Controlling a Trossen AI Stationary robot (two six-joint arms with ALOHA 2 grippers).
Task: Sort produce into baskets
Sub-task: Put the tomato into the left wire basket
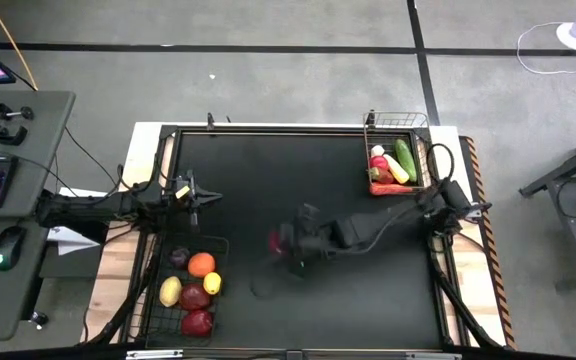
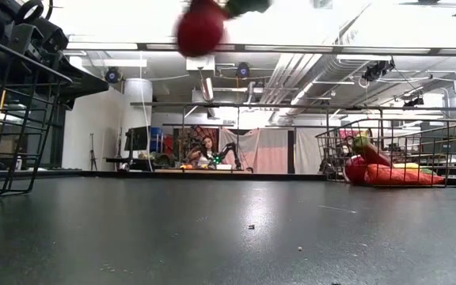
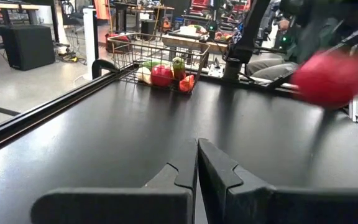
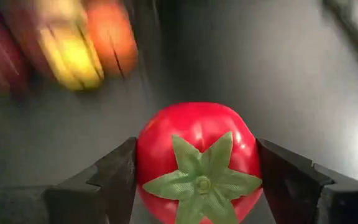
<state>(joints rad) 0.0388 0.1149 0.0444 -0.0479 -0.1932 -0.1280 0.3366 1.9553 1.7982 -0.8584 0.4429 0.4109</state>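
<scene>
Clamped on 1 red tomato (image 4: 196,163), the right gripper (image 4: 196,171) hangs mid-table; both baskets (image 1: 400,160) hold produce, so sorting looks nearly done, and the left gripper (image 3: 196,163) is pressed together.

We are seeing the desk (image 1: 298,170) carrying two baskets: one basket (image 1: 153,300) is sitting at the near left corner, the other basket (image 1: 423,150) at the far right corner, well apart. Between them, above the middle, the right end effector (image 1: 286,243) is holding a tomato (image 1: 280,241) off the surface. The left end effector (image 1: 208,198) is staying just behind the near basket.
</scene>
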